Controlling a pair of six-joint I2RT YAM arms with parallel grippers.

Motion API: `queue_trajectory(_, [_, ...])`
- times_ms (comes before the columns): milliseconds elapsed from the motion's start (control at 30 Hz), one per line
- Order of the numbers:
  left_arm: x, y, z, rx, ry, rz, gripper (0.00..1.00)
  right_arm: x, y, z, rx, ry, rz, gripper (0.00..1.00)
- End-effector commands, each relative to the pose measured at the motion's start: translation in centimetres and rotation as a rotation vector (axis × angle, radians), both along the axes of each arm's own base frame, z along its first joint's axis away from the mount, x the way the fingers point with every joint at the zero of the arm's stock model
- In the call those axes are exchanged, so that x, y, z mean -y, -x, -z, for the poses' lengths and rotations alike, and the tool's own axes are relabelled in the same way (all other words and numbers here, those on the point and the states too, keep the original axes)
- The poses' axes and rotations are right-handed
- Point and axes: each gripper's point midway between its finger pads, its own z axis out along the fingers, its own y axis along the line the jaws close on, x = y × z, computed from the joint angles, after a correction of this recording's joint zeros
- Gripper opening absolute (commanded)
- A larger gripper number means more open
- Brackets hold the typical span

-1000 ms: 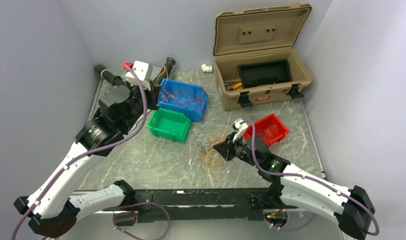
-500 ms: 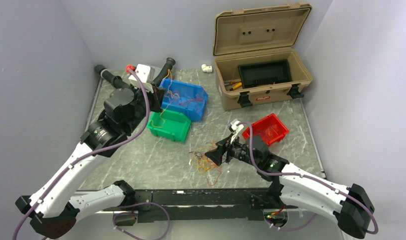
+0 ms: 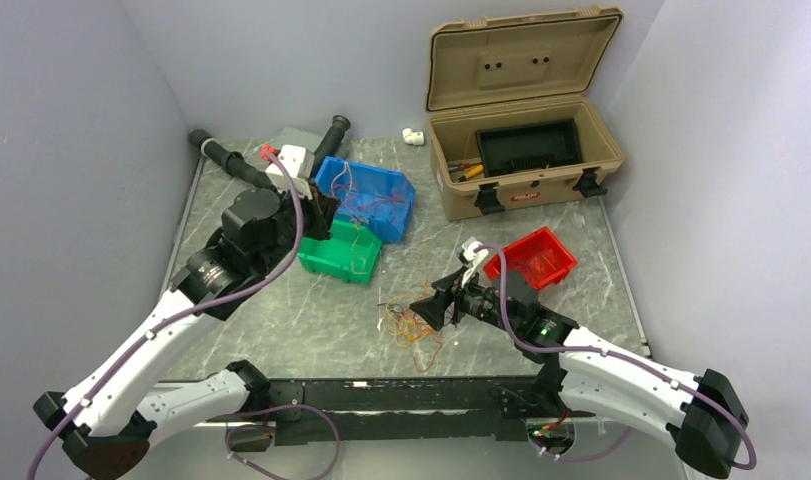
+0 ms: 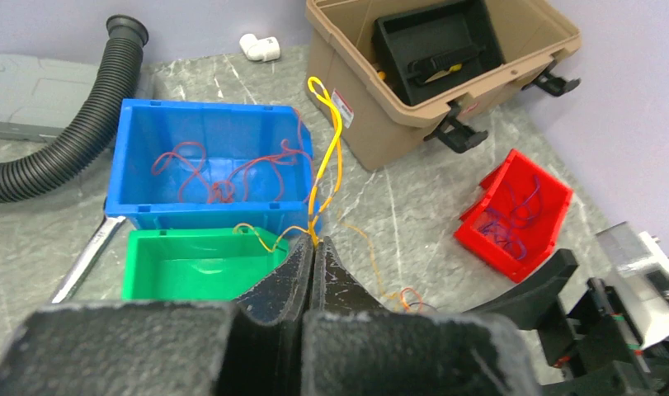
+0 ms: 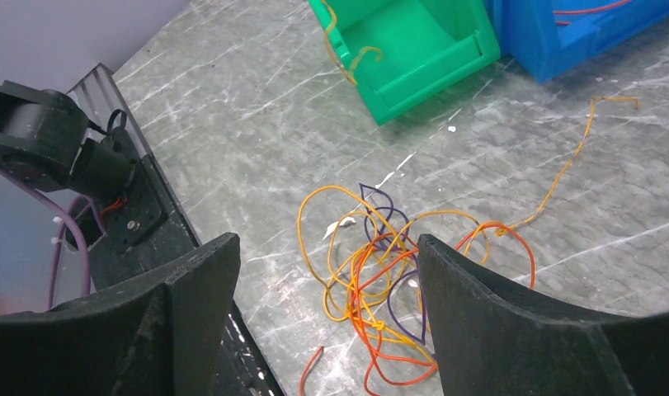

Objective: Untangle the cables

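Left gripper (image 4: 313, 244) brought yellow cable (image 4: 324, 173) forward — over the green bin (image 4: 166, 266), right gripper (image 5: 327, 247) opened, nearer the tangle (image 5: 380, 274)

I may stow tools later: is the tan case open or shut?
Open: the tan case has its lid raised, baring the black tray inside.

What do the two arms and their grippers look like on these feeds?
Both the left arm and right arm have white link shells with black joints, each trailed by a thick purple cable. The left gripper and right gripper have matte black, curved wedge-shaped fingers. A green light glows on the right arm.
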Motion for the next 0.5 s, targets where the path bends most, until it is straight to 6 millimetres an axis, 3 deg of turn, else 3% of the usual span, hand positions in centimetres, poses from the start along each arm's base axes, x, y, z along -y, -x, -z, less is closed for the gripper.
queue_trajectory(0, [-0.5,1.0,-1.4,-0.005,0.107,-0.016,0.00,-0.2,-0.6,-2.3,0.063,-0.057,0.016,0.81])
queue_trajectory(200, [1.1,1.7,-0.5,-0.051,0.189,0.043,0.00,-0.4,-0.6,-2.4,0.065,-0.063,0.013,0.81])
queue_trajectory(467, [-2.0,1.2,1.7,-0.165,0.251,-0.185,0.00,-0.1,-0.5,-2.1,0.058,-0.067,0.017,0.81])
